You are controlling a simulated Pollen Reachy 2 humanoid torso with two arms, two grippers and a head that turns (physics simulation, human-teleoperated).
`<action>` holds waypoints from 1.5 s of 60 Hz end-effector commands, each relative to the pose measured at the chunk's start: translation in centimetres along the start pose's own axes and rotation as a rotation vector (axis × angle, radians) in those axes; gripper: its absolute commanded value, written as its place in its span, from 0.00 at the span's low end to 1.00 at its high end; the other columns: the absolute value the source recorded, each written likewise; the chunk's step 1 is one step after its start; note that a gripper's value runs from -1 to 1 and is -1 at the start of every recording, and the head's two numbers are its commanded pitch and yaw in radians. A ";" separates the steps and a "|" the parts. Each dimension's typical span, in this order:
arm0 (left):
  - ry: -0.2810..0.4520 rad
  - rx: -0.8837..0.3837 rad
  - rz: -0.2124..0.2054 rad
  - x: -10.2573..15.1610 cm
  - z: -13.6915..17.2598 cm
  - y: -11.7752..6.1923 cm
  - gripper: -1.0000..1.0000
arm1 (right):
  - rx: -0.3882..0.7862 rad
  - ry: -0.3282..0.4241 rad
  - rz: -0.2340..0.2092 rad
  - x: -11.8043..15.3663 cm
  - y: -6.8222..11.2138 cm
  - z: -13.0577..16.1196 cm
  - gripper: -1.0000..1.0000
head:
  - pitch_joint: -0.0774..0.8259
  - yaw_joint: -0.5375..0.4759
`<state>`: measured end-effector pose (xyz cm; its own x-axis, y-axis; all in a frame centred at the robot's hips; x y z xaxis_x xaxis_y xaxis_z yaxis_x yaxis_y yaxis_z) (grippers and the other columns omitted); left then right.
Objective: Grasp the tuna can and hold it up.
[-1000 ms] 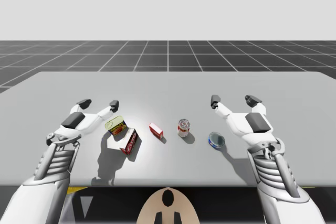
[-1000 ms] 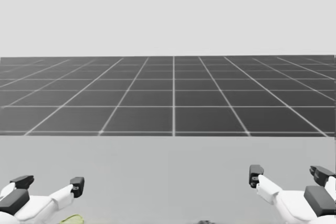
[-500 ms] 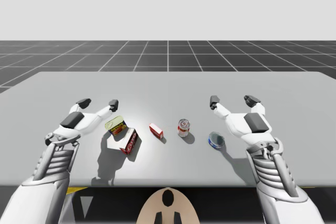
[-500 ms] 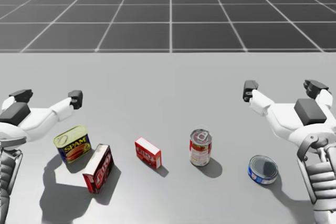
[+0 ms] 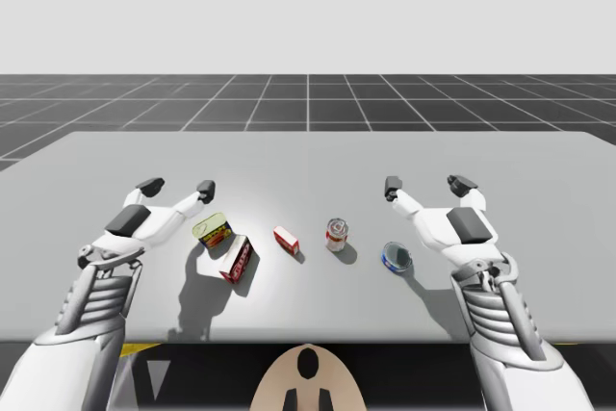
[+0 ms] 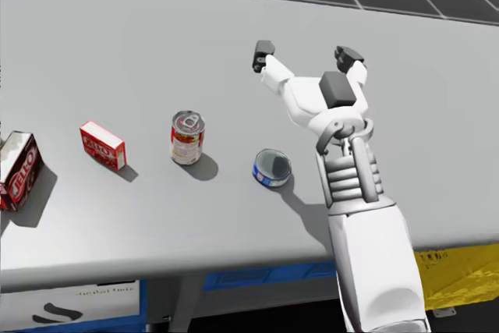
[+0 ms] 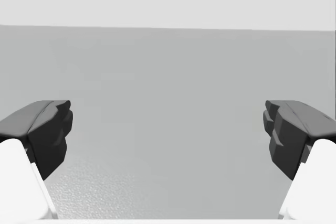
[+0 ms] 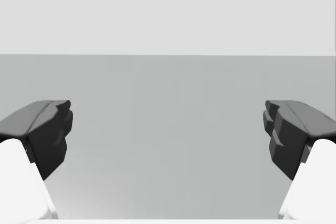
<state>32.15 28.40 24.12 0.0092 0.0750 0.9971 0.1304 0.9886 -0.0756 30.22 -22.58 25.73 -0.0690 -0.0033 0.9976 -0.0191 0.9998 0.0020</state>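
Two grippers: left gripper [image 5: 177, 185] and right gripper [image 5: 426, 183] are held released.
Tuna can [image 5: 396, 257]: is set on table [image 5: 308, 156], near right gripper.

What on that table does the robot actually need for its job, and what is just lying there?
For the job:
- tuna can
- right gripper, open and the nearer one to it

Just lying about:
- red-and-white can
- small red box
- bigger red box
- yellow-topped tin

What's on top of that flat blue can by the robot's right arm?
Nothing; the flat blue can shows a bare lid. My right gripper is open beyond it. The can's underside, against the table, is hidden.
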 end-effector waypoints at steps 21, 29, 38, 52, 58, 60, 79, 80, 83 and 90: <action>-0.017 0.007 -0.006 0.1 0.1 -0.1 0.00 | 0.023 0.043 -0.044 0.3 1.0 1.4 0.00 | 0.91 0.18; -0.019 0.007 -0.006 0.1 0.2 -0.1 0.00 | 0.078 0.068 -0.015 0.5 1.3 3.8 0.00 | 0.90 0.18; -0.017 0.005 -0.006 0.1 0.2 -0.1 0.00 | 0.124 0.120 -0.014 -0.9 0.6 6.7 0.00 | 0.89 0.18; -0.014 0.005 -0.010 -0.1 0.1 -0.2 0.00 | 0.150 0.192 -0.069 -3.5 0.5 9.1 0.00 | 0.89 0.17; -0.012 0.006 -0.012 -0.1 0.1 -0.2 0.00 | 0.154 0.220 -0.043 -5.4 0.2 9.5 0.00 | 0.89 0.17; -0.012 0.007 -0.012 -0.1 0.1 -0.2 0.00 | 0.153 0.222 -0.036 -5.8 0.2 9.5 0.00 | 0.89 0.17; -0.011 0.010 -0.016 -0.2 0.0 -0.2 0.00 | 0.136 0.322 -0.038 -9.6 -0.1 7.9 0.00 | 0.89 0.17; -0.011 0.010 -0.016 -0.2 0.0 -0.2 0.00 | 0.138 0.325 -0.040 -9.7 0.0 7.8 0.00 | 0.89 0.17; -0.012 0.010 -0.018 -0.3 0.0 -0.2 0.00 | 0.142 0.346 -0.043 -10.1 0.1 7.6 0.00 | 0.89 0.17; -0.012 0.010 -0.018 -0.2 0.0 -0.2 0.00 | 0.135 0.387 -0.041 -10.7 0.3 7.0 0.00 | 0.89 0.17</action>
<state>32.14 28.15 23.89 -0.0041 0.0601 0.9982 0.1209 0.9909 -0.0592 23.27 -23.05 15.58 0.2705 0.0148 0.9626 -0.1566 0.9872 0.0289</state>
